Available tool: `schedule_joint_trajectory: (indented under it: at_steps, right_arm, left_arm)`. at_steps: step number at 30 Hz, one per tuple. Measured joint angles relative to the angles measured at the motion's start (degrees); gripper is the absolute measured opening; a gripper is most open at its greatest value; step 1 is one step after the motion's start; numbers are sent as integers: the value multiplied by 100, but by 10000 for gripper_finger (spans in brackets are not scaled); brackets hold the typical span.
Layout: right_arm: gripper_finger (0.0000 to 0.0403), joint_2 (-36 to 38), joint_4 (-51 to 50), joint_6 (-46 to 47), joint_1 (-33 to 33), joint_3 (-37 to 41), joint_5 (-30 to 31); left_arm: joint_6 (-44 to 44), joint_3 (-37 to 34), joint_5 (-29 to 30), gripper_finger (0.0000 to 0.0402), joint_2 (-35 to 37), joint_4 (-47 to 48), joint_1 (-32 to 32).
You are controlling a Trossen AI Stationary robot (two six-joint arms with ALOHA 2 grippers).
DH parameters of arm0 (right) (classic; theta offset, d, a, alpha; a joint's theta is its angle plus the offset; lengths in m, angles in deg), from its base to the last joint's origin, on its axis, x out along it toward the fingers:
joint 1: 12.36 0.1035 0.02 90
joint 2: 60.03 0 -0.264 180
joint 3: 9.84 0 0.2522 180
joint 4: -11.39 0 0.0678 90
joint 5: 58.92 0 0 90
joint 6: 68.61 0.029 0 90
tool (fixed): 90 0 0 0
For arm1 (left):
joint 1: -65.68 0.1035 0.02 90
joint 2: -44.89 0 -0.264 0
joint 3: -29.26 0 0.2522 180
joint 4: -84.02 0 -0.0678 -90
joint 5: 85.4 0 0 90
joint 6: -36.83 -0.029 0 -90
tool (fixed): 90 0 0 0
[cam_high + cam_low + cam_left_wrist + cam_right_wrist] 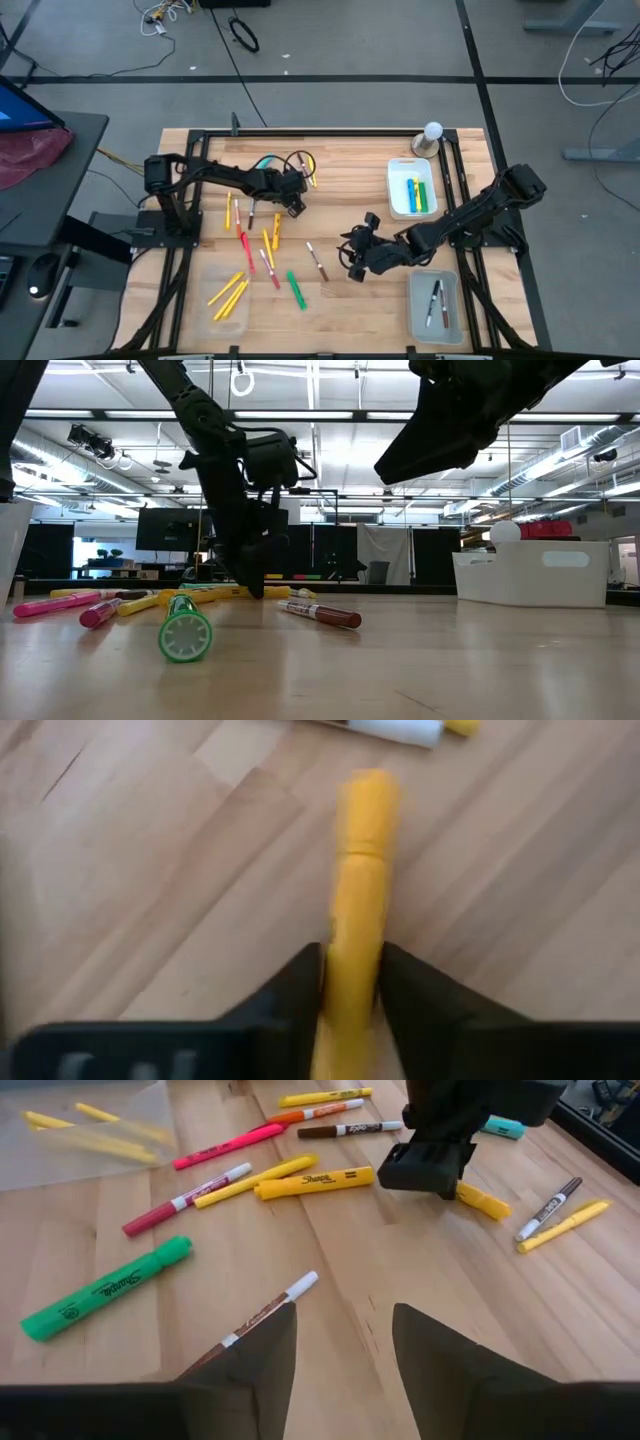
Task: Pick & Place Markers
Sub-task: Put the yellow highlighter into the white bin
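Many markers lie scattered on the wooden table [340, 215], among them a green one [297, 290] and a brown-and-white one [317, 262]. My left gripper [295, 205] is down at the table left of centre, shut on a yellow marker [362, 890]. That marker's free end pokes out beside the gripper [485, 1202]. My right gripper [355, 262] hovers open above the table's middle. Nothing is between its fingers [345, 1320], and the brown-and-white marker [260, 1320] lies just beside them. My left gripper pinches the yellow marker's barrel [352, 945] between its two fingers [295, 985], one on each long side. The fingers slant down from above. The marker runs out ahead of them, its cap end [368, 800] free. It lies flat on the wood.
A white tray [415, 190] at the far right holds yellow, blue and green markers. A clear tray [437, 305] at the near right holds two or three markers. Another clear tray [225, 300] at the near left holds yellow ones. A white-topped object [432, 135] stands at the far edge.
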Motion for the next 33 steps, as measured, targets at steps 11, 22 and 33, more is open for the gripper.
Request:
schedule_joint_trajectory:
  at_steps: [11,22,33]
  right_arm:
    - [169,-6,3152,159,-4,1578,-3]
    - [226,-259,5893,-433,-255,2440,-439]
    - [261,-367,6459,-2111,-15,2039,-812]
  left_arm:
    - [-34,-35,618,59,712,-3,-1056]
    - [-738,-38,301,60,1037,-2891,-2754]
    - [-1200,-21,385,66,1052,-4047,-3205]
